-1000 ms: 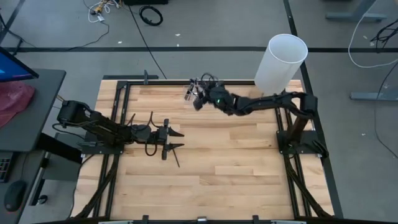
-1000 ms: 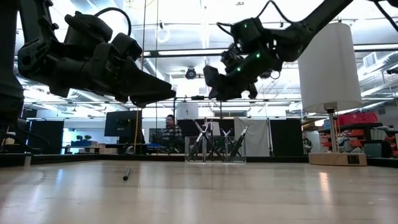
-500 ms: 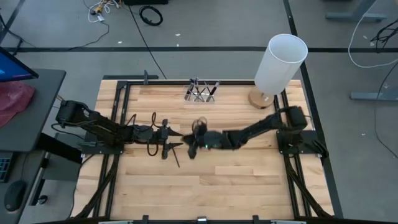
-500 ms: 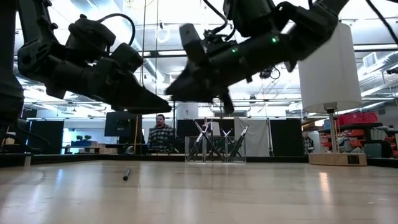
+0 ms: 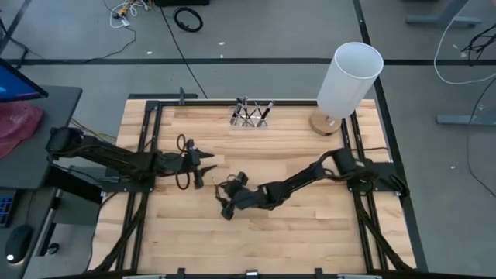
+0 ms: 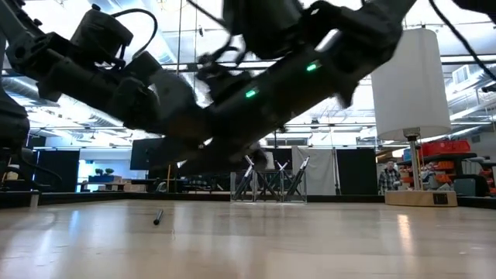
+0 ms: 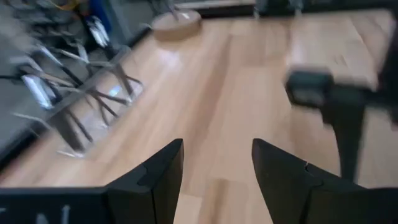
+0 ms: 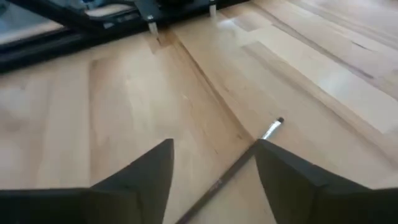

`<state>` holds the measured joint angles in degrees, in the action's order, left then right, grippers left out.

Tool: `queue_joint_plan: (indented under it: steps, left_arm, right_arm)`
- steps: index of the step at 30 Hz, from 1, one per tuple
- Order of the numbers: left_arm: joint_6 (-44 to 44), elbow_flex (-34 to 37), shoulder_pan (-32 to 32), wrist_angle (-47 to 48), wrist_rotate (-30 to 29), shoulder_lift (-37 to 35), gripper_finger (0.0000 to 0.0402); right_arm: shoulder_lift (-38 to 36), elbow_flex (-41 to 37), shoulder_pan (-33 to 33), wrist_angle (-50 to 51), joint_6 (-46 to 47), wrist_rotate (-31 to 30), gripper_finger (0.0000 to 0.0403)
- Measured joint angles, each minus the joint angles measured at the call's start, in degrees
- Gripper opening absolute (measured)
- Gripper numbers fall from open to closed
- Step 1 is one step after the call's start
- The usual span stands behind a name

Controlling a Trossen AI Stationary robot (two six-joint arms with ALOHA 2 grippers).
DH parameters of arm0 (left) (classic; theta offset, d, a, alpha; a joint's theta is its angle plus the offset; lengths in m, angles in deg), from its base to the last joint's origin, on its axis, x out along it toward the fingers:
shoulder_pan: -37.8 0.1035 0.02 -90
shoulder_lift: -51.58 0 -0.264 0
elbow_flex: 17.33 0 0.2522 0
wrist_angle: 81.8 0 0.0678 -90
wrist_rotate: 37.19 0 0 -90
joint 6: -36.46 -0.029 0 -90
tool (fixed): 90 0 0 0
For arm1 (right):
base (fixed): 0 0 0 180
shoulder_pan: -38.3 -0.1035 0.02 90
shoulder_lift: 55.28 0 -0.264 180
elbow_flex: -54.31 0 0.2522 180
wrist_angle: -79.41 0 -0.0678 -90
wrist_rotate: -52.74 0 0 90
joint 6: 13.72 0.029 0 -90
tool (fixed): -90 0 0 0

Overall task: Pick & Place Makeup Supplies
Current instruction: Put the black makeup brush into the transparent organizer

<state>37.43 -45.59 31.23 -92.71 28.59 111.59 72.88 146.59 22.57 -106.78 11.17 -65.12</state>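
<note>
Several makeup supplies [image 5: 250, 113] are seen standing in the small clear holder [image 5: 239, 118] at the bench's [image 5: 294, 232] far edge, beside the tall white cylinder [image 5: 350, 76], so part of the job appears done. One makeup brush [image 8: 249, 158] is left lying flat on the bench near its middle, silvery ferrule and tip pointed away from the right gripper [image 5: 227, 203], which is held low just over it w/ fingers spread apart and nothing between them; the brush shaft is seen passing between the fingers in the right wrist view, not yet gripped. The left gripper [image 5: 203, 160] is held above the bench, left of centre, fingers apart and empty. No other loose items can be made out on the bench. Room for moving: the near half of the bench is open, and the path back to the holder looks free, but the left gripper is close by, and the holder sits right at the far rim, so little margin is judged there for the drop-in.
</note>
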Motion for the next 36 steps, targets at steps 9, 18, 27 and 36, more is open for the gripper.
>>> queue_joint_plan:
  steps: [9, 18, 27, 36]
  left_arm:
    - [0.22, -0.04, -0.04, 0.73, -1.41, -1.69, 0.0195]
    - [0.93, -0.04, -0.04, 1.01, -1.26, -1.69, 0.0195]
    - [1.1, -0.04, -0.04, 2.78, -1.23, -1.67, 0.0195]
    - [1.34, -0.04, -0.04, 3.6, -1.23, -1.67, 0.0195]
  right_arm:
    - [10.12, 12.04, 1.08, 11.27, -0.82, -10.35, 0.0228]
    - [10.37, 12.81, 3.47, 21.56, 1.84, -5.03, 0.0174]
    - [9.29, 7.25, 2.95, 22.14, 4.45, -6.15, 0.0048]
    - [1.24, -9.72, 2.7, 6.07, 10.36, -0.45, 0.0011]
